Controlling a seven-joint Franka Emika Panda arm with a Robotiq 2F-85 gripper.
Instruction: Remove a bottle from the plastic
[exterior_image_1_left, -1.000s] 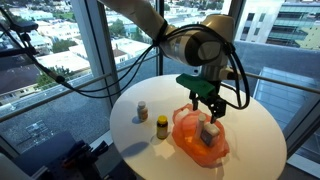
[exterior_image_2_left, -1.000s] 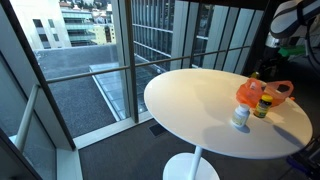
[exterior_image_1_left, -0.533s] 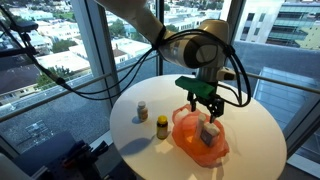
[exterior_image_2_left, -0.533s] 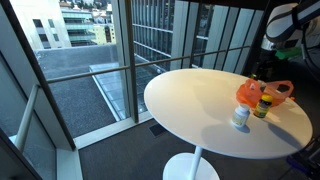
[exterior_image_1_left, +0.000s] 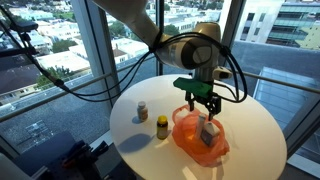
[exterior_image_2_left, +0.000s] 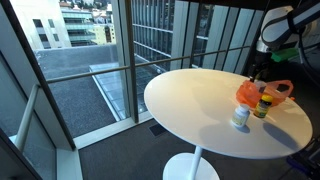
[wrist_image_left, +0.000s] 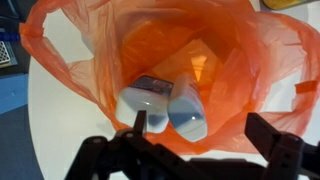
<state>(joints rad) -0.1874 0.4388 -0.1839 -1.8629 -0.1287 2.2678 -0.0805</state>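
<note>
The gripper (exterior_image_1_left: 201, 105) hovers with jaws spread wide over the orange plastic bag (wrist_image_left: 250, 60), whose mouth gapes upward, apparently to straddle the right bottle (wrist_image_left: 190, 112) of two lying side by side inside.

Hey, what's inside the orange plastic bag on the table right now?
In the wrist view, the orange bag holds a white bottle and a second white bottle lying side by side. Anything under them or beneath the folds is hidden.
</note>
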